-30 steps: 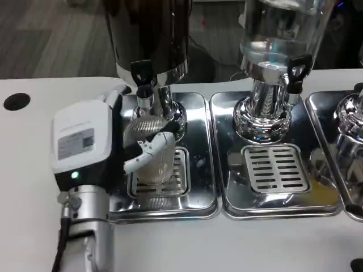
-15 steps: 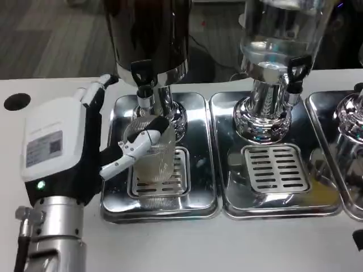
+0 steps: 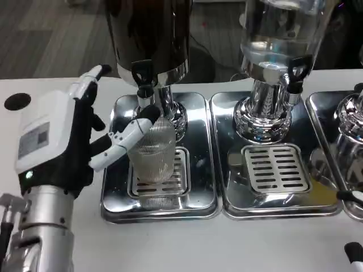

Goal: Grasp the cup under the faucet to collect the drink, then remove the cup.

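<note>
The left hand (image 3: 62, 141) is wide, with its fingers spread and nothing held. One white finger (image 3: 122, 139) reaches out to the side and its tip seems to touch the cup (image 3: 153, 150). The cup is clear with ribs. It stands upright just beside the hand, on the slotted grate of a shiny tray (image 3: 116, 198), right under the black faucet (image 3: 143, 76) of the dark drink tank (image 3: 150, 34). Past the cup, farther from the hand, is a second tray (image 3: 227, 198) with a clear tank (image 3: 278, 28) above it. The trays sit on the white surface (image 3: 227, 243). Small bits of the right hand (image 3: 353, 226) peek in at the far edge; it is wide.
</note>
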Robot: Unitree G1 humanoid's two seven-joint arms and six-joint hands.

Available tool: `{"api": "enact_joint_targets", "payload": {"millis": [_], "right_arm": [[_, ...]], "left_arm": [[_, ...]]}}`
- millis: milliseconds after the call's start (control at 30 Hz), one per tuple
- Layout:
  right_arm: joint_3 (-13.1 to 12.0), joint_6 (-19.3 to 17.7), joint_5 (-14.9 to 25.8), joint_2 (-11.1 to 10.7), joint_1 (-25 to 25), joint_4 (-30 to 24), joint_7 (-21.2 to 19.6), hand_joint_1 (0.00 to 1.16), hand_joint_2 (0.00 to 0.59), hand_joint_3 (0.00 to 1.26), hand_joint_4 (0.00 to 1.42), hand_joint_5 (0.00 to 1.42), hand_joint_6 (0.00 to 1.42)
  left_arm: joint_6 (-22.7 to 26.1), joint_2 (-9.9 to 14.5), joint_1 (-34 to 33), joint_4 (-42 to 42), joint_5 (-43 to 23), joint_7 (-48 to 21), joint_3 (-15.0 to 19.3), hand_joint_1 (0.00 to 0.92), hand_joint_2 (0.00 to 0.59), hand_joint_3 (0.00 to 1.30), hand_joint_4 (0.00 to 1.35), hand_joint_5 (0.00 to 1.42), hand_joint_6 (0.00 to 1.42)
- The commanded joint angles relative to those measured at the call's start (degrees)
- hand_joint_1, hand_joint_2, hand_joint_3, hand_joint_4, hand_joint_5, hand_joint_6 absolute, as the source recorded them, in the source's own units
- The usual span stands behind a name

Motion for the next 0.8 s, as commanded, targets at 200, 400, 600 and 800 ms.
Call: {"api": "enact_joint_targets", "payload": {"millis": [200,400,600,800], "right_arm": [[-1.71,-0.41,0.25,-0.50,-0.51,0.92,-1.00,0.27,0.380,0.23,0.00,0.00,0.00],[-2.07,-0.31,1.02,-0.55,-1.07,0.81,-0.25,0.27,0.380,0.22,0.00,0.00,0.00],[-1.18,-0.66,0.28,-0.28,-1.03,1.30,-0.26,0.27,0.380,0.22,0.00,0.00,0.00],[-1.31,-0.56,0.81,-0.47,-1.06,1.11,-0.18,0.27,0.380,0.22,0.00,0.00,0.00]], "left_arm": [[-0.40,0.43,-4.68,-0.46,-4.12,-5.63,-0.16,0.039,0.084,0.16,0.06,0.72,0.91],[-0.05,0.19,-5.66,-0.99,-4.41,-7.52,0.06,0.036,0.081,0.16,0.07,0.74,0.91],[0.43,0.32,-5.61,-1.60,-5.05,-8.56,0.22,0.021,0.082,0.20,0.11,0.85,0.96],[0.36,0.39,-5.45,-2.53,-5.09,-8.99,0.09,0.021,0.082,0.23,0.15,0.88,0.98]]}}
